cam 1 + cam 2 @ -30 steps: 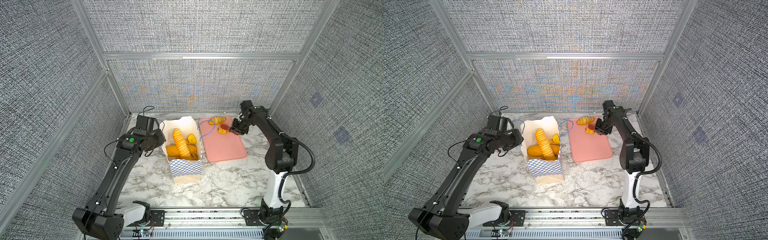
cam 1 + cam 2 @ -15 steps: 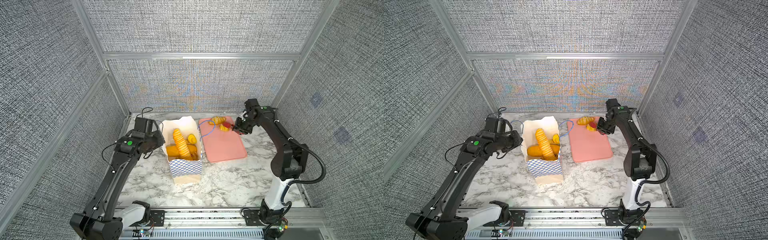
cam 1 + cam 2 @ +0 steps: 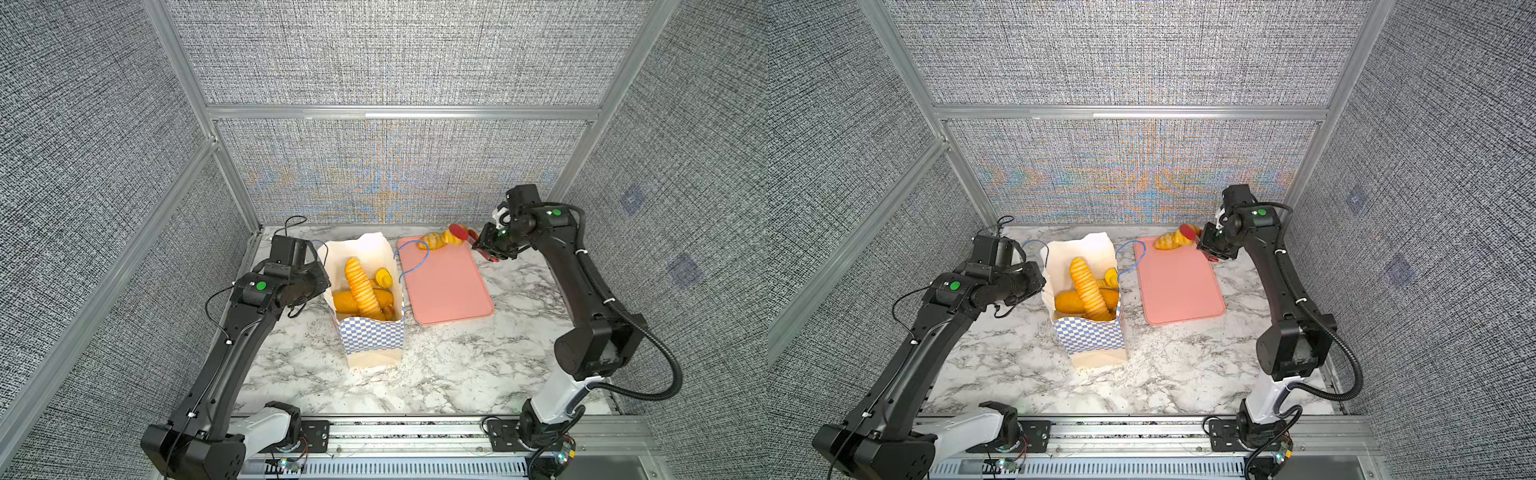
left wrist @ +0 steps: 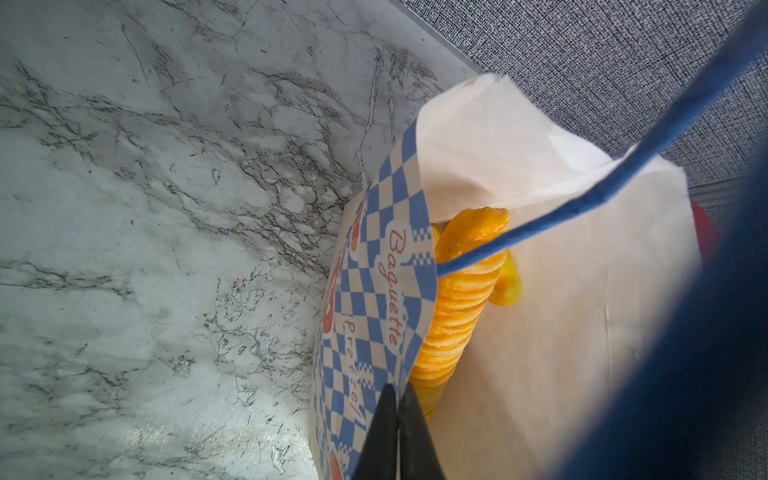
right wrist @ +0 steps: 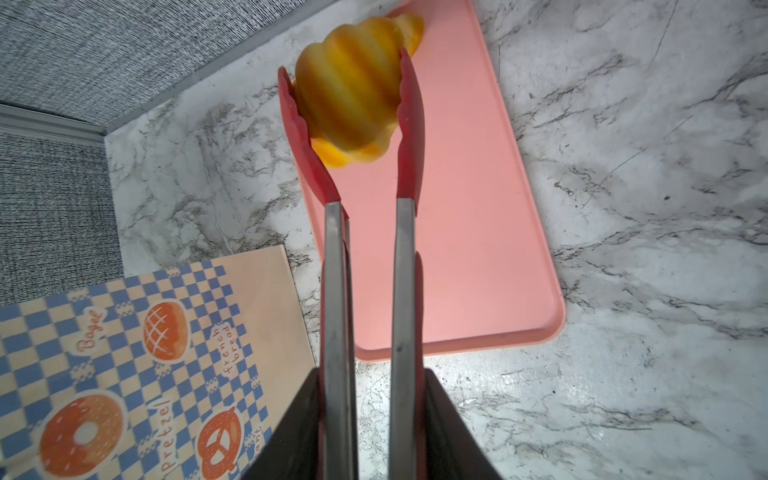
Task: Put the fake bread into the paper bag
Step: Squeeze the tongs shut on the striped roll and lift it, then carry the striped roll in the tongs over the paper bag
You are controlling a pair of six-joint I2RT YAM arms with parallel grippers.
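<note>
The paper bag [image 3: 370,340] [image 3: 1092,336] stands open in mid-table, with a ridged baguette [image 3: 361,286] [image 4: 457,311] and other fake bread inside. My left gripper [image 3: 321,279] [image 4: 397,399] is shut, pinching the bag's left rim [image 4: 374,291]. My right gripper [image 3: 492,245] [image 5: 370,374] is shut on the red tongs [image 5: 332,270]. The tong tips clasp a golden ridged bread [image 5: 353,91] [image 3: 436,240] [image 3: 1169,240] over the far end of the pink tray.
The pink tray [image 3: 449,286] [image 3: 1179,291] [image 5: 478,249] lies right of the bag. A blue cord handle [image 3: 415,266] droops from the bag onto the tray's left edge. Textured walls enclose the marble table on three sides.
The right arm has risen, and the tongs now grip the bread over the tray's far end. The left gripper has tightened on the bag rim.
</note>
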